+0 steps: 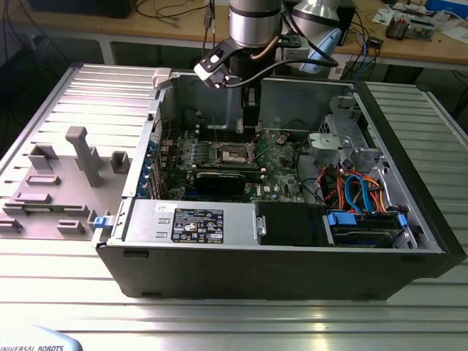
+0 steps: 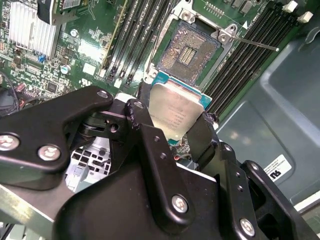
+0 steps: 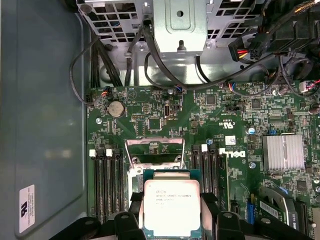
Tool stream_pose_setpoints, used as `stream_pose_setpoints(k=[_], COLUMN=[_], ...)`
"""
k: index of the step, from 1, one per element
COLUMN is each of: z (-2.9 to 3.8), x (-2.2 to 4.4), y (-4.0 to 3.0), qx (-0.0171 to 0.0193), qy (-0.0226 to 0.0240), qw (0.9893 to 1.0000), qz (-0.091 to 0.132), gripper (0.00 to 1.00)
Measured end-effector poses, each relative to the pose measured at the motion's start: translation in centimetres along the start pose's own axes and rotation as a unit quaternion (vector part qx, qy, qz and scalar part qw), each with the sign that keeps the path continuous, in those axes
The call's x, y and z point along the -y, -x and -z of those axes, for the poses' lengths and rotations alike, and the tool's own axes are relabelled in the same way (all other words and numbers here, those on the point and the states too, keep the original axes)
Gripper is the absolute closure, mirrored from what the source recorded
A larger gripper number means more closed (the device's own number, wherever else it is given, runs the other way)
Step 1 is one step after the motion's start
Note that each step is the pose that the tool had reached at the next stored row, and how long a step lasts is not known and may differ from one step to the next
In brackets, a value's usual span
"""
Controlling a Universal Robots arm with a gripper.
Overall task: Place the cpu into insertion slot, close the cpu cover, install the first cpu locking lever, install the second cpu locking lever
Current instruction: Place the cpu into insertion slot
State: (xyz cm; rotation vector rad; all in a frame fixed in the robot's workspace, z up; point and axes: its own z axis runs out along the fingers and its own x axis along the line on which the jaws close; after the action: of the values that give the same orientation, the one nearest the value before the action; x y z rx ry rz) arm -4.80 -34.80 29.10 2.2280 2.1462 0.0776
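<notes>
Jaws clench the chip by two opposite edges; our gripper holds it near the bare socket, not yet seated. We see the cover raised open beside the socket. In the exterior view, the arm stands at twelve o'clock from the socket.

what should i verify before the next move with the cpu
1. Grip: the gripper is shut on the cpu by two opposite edges: ok.
2. The socket is bare, with its contacts exposed and nothing lying in it: ok.
3. The cpu cover is raised off the socket: ok.
4. The locking lever is swung out beside the socket, not across its opening: ok.
5. The cpu is level and square to the socket: cannot tell.
</notes>
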Motion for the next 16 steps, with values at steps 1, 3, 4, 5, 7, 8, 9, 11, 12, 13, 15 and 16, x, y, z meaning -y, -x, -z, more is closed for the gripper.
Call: stream_pose_setpoints(k=[1,3,4,5,7,8,9,11,12,13,15,16], z=[0.0,-0.16,-0.31,-0.49,-0.97,-1.16,-1.56,-2.2,-2.51,-2.62,-2.68,-2.68], x=[0.0,0.03,0.1,0.19,0.56,0.7,0.91,1.1,1.13,1.15,1.17,1.17], y=[0.0,0.0,0.0,0.0,0.02,0.02,0.04,0.04,0.04,0.04,0.04,0.04], qx=[0.0,-0.0002,0.0,-0.0001,-0.0003,-0.0003,-0.0005,-0.0015,-0.0023,-0.0026,-0.003,-0.0029], qy=[0.0,0.0003,0.0002,0.0003,0.0003,0.0004,0.0004,0.0003,0.0004,0.0003,0.0002,0.0002], qw=[1.0,1.0,1.0,1.0,1.0,1.0,1.0,0.9998,0.9995,0.9993,0.999,0.999], qz=[0.0,0.0,0.0,0.0,0.003,0.004,0.008,0.021,0.032,0.038,0.044,0.044], gripper=[0.46,0.46,0.46,0.46,0.46,0.46,0.46,0.46,0.46,0.46,0.46,0.46])
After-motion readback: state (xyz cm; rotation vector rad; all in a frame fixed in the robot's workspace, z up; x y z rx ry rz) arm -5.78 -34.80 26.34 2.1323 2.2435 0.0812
